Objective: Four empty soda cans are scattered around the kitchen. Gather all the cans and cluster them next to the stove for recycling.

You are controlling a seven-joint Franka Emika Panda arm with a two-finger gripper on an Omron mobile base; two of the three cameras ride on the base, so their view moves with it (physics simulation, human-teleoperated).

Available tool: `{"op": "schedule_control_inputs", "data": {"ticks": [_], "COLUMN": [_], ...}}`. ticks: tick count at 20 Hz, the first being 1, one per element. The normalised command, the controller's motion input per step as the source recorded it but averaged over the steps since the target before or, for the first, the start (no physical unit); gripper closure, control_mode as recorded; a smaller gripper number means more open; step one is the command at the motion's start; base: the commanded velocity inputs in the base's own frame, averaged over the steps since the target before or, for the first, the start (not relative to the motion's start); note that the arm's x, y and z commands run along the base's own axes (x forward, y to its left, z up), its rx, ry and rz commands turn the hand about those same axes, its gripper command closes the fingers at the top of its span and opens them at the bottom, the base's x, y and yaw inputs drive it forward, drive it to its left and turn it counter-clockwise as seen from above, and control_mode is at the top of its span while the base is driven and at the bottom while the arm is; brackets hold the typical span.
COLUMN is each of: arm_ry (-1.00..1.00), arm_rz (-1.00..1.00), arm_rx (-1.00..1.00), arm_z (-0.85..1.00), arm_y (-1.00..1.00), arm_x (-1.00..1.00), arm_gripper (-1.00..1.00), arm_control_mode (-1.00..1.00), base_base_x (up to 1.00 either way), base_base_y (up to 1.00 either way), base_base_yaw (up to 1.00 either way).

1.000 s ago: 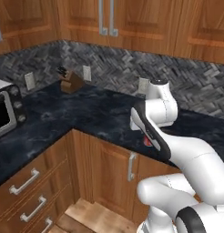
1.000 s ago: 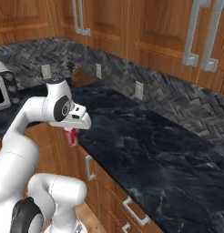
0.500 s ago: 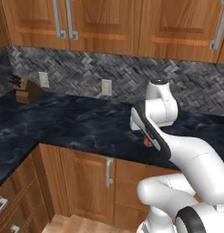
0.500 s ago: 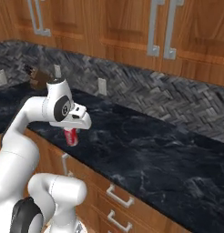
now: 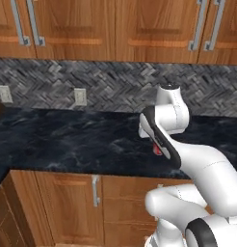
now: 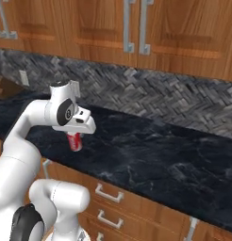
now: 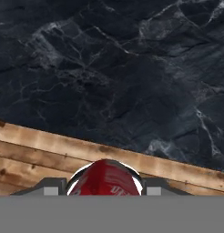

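Observation:
My gripper [image 6: 76, 138] is shut on a bright red soda can [image 6: 75, 144], holding it upright just above the front part of the black marbled counter [image 6: 151, 155]. In the left base view the can [image 5: 158, 150] shows as a small red patch behind the forearm, with the gripper [image 5: 156, 147] mostly hidden. In the hand view the can's red top [image 7: 104, 178] sits between the fingertips of the gripper [image 7: 104, 187], over the counter's front edge. The stove is out of view.
Reddish-brown upper cabinets [image 5: 115, 29] hang over a grey herringbone backsplash with two wall outlets [image 5: 80, 96]. Drawers and doors [image 6: 108, 193] run under the counter. A brown knife block [image 6: 4, 87] stands at the far left. The counter stretches bare to the right.
The whole scene has slid left in both base views, so the base has moved; the microwave and corner have left the picture. The arm keeps its pose with the can still held.

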Motion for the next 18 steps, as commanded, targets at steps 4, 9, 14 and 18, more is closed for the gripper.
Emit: {"op": "schedule_control_inputs", "data": {"ticks": [4, 9, 14, 18], "arm_ry": [0.00, 0.00, 0.00, 0.00], "arm_rz": [0.00, 0.00, 0.00, 0.00], "arm_rx": [0.00, 0.00, 0.00, 0.00], "arm_z": [0.00, 0.00, 0.00, 0.00], "arm_y": [0.00, 0.00, 0.00, 0.00], "arm_x": [0.00, 0.00, 0.00, 0.00], "arm_gripper": [1.00, 1.00, 1.00, 1.00], "arm_control_mode": [1.00, 1.00, 1.00, 1.00], "base_base_x": [-0.32, -0.22, -0.03, 0.00], "base_base_y": [-0.37, -0.47, -0.56, -0.61], "base_base_yaw": [-0.29, -0.28, -0.20, -0.12]}}
